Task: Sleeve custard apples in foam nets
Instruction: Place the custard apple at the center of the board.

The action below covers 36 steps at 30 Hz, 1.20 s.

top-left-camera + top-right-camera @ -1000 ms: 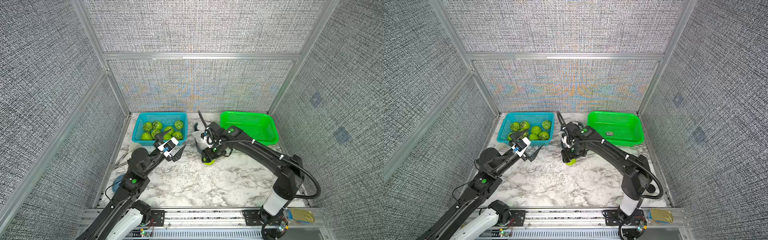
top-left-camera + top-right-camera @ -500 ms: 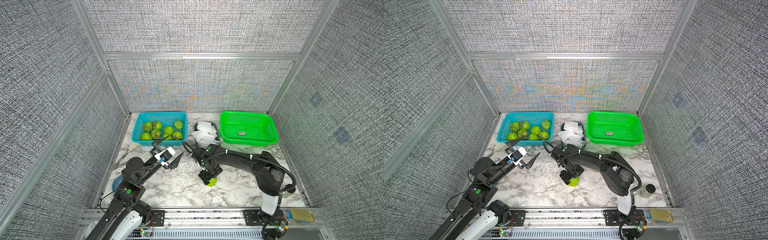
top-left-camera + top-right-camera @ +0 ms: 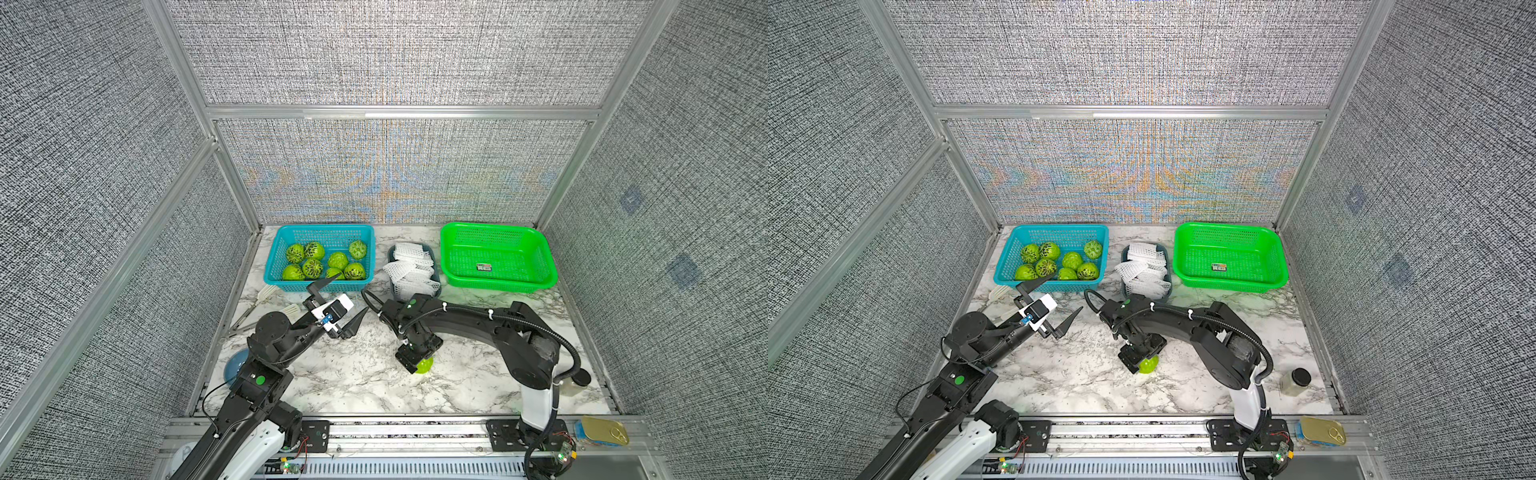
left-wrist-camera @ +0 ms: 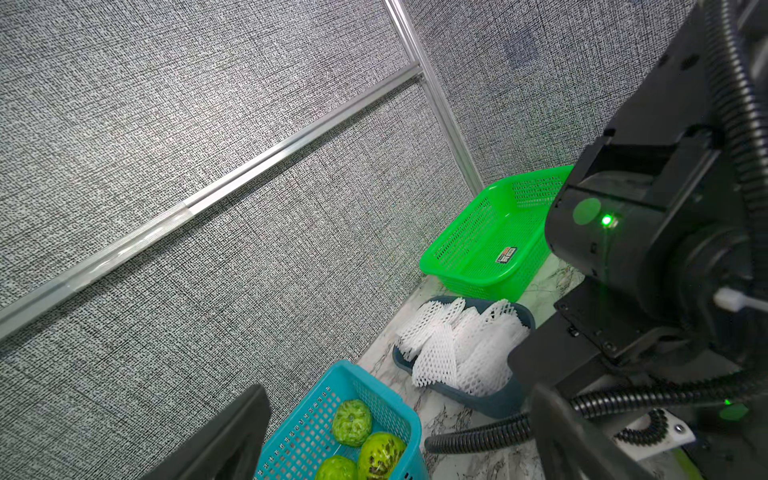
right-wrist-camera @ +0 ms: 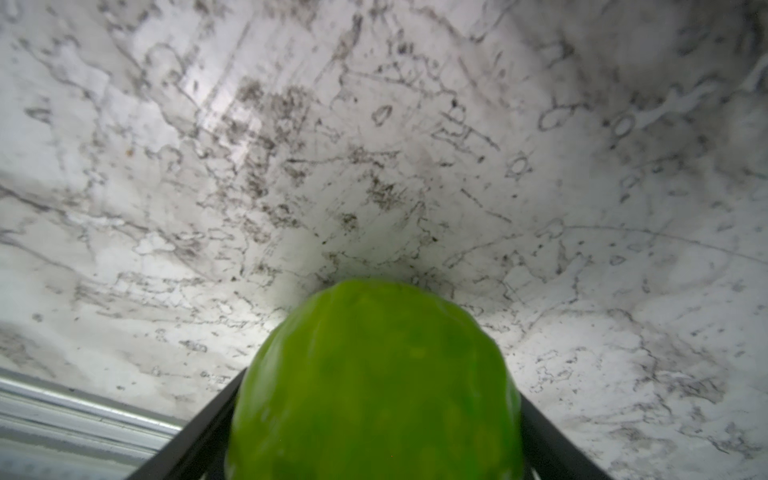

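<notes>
Custard apple (image 3: pixel 424 366), at the near centre of the counter (image 3: pixel 332 376), flanked by the right fingers (image 5: pixel 548 436); whether it is gripped cannot be told. The left fingers (image 3: pixel 356 323) are spread wide, empty. The fruit should be settled steady before a foam net (image 3: pixel 411 270) is fetched.
</notes>
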Tool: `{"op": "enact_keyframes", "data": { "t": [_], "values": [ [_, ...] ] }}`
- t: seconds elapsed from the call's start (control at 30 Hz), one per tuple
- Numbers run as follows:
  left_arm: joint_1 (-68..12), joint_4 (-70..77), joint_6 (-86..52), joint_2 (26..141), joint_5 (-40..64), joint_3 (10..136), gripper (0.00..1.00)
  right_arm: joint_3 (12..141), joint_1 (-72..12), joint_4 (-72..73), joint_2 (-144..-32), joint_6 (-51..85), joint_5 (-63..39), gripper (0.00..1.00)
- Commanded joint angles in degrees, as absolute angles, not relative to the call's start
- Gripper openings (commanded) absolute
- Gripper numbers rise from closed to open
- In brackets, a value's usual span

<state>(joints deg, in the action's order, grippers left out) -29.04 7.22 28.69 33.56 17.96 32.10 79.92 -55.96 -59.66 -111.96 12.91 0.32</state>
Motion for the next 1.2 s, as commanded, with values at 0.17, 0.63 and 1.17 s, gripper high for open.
{"op": "enact_keyframes", "data": {
  "t": [0.17,0.63,1.17],
  "values": [
    [-29.0,8.3,28.3,33.9,18.6,32.4,0.99,81.3,-57.0,-58.2,-111.1,12.8,0.0,0.86],
    [-28.9,8.1,27.9,32.6,19.2,32.1,0.99,81.8,-58.0,-58.2,-109.9,14.2,0.6,0.89],
    [-29.0,7.9,27.0,31.9,20.3,32.3,0.99,81.3,-58.7,-57.2,-109.4,16.0,3.6,0.89]
  ]
}}
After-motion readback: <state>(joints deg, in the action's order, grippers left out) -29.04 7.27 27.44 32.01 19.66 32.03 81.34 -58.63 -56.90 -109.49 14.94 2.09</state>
